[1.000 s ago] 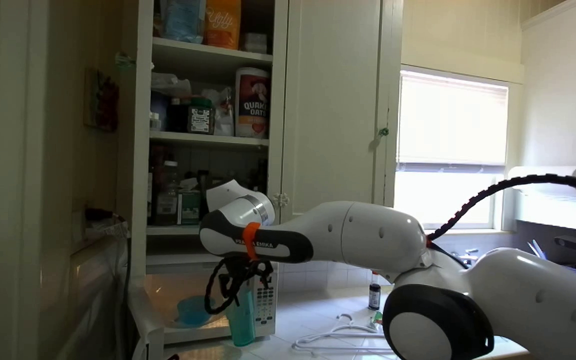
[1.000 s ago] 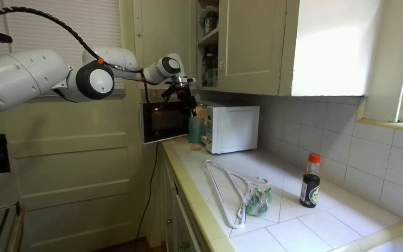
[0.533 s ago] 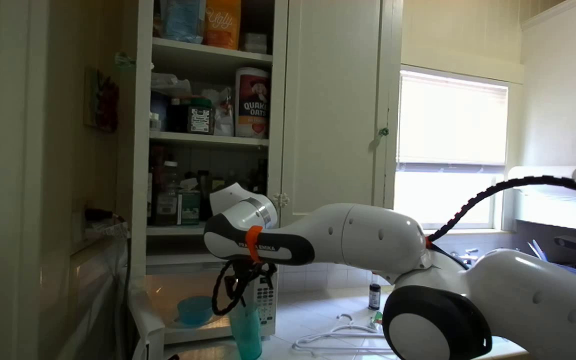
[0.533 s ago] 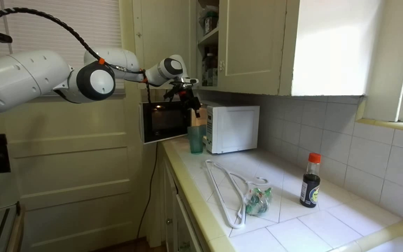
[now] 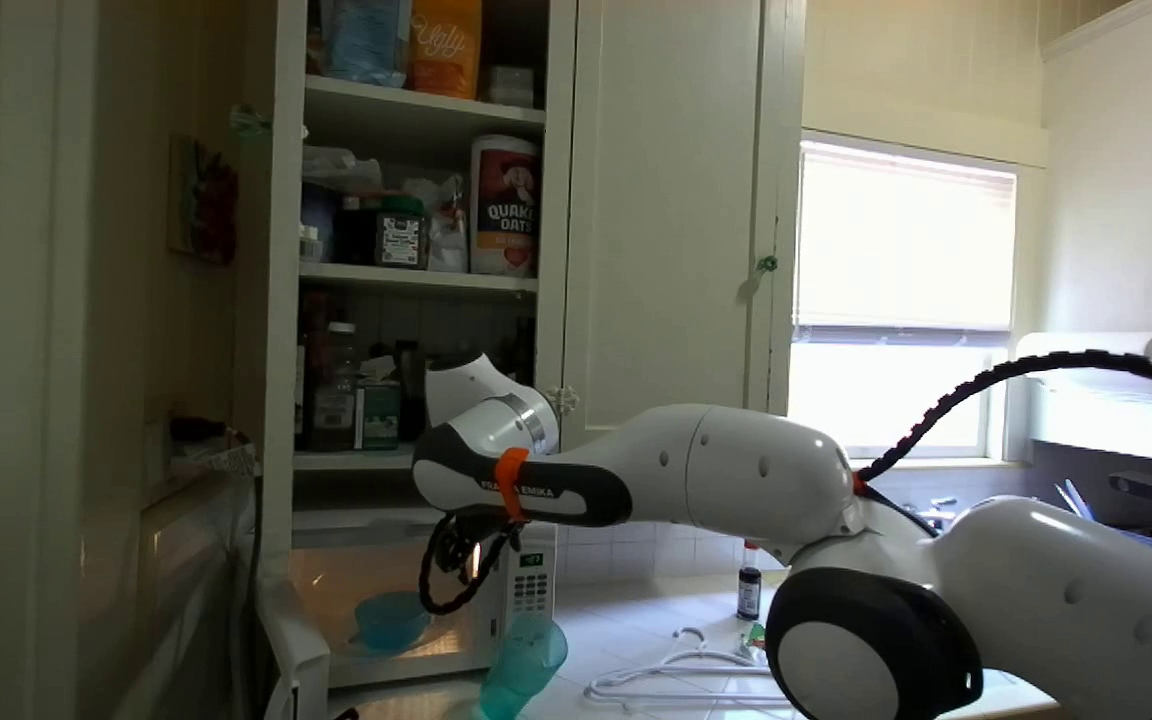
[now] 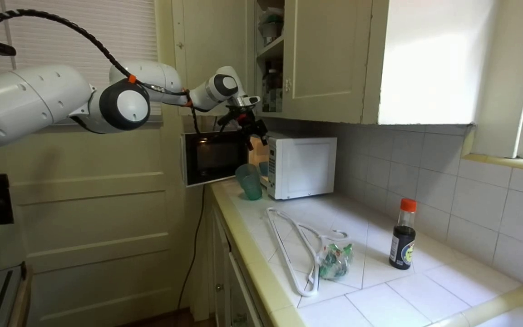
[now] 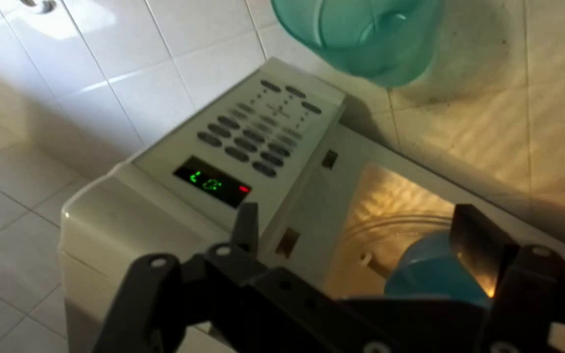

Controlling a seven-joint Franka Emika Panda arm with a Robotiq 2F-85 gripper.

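My gripper stands open with nothing held, its black fingers far apart in front of the open microwave. In the wrist view a blue bowl shows beyond the gap, inside the lit oven, partly covered by a finger. A clear teal cup is at the top of that view, apart from the fingers. In both exterior views the cup leans well off upright over the counter, just outside the microwave. In an exterior view the gripper hangs above the cup; in the other it does too.
The microwave door stands swung out at the counter's end. White hangers, a plastic bag and a red-capped sauce bottle lie or stand along the counter. An open cupboard with stocked shelves is above the microwave.
The teal cup has come away from the microwave and gone from upright to leaning. My gripper has swung away from it, with its jaws staying open.
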